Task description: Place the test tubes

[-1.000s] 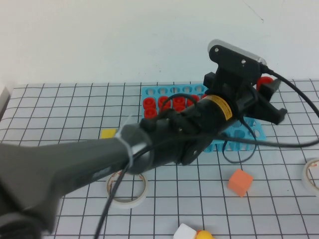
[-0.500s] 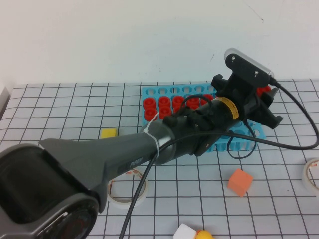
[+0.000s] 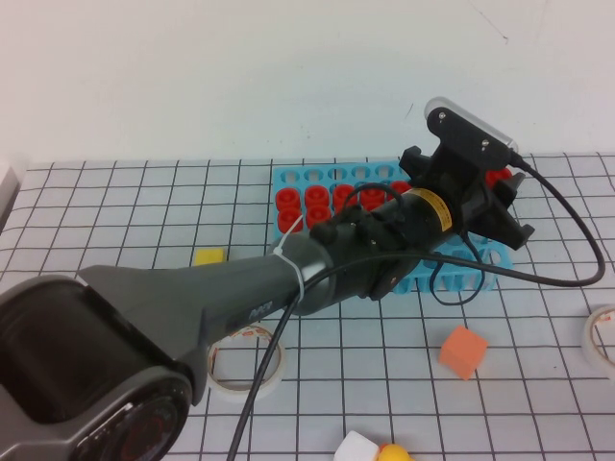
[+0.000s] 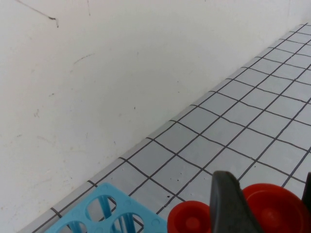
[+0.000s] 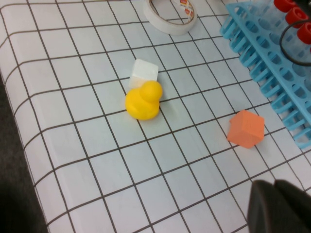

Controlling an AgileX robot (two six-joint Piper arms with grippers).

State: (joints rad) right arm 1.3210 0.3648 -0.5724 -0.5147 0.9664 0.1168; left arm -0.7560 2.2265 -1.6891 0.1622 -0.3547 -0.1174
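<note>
A blue test tube rack [image 3: 317,178] stands at the back of the grid mat, with several red-capped tubes [image 3: 288,202] in its left holes. My left arm reaches across to the rack's far right end. There my left gripper [image 3: 500,187] is shut on a red-capped test tube [image 3: 497,178]. In the left wrist view the tube's cap [image 4: 274,211] sits between the fingers [image 4: 228,199], beside another red cap [image 4: 189,221] and the rack's corner [image 4: 112,213]. My right gripper [image 5: 279,208] is shut and empty above the bare mat, out of the high view.
An orange cube [image 3: 463,351] lies in front of the rack. A tape roll [image 3: 245,365] is at front left, another [image 3: 603,336] at the right edge. A small yellow block [image 3: 208,257] is on the left. A yellow duck [image 5: 144,101] touches a white cube [image 5: 144,71].
My left wrist has swung right and the held tube's cap has sunk lower by the rack's far right end. The right gripper has not moved.
</note>
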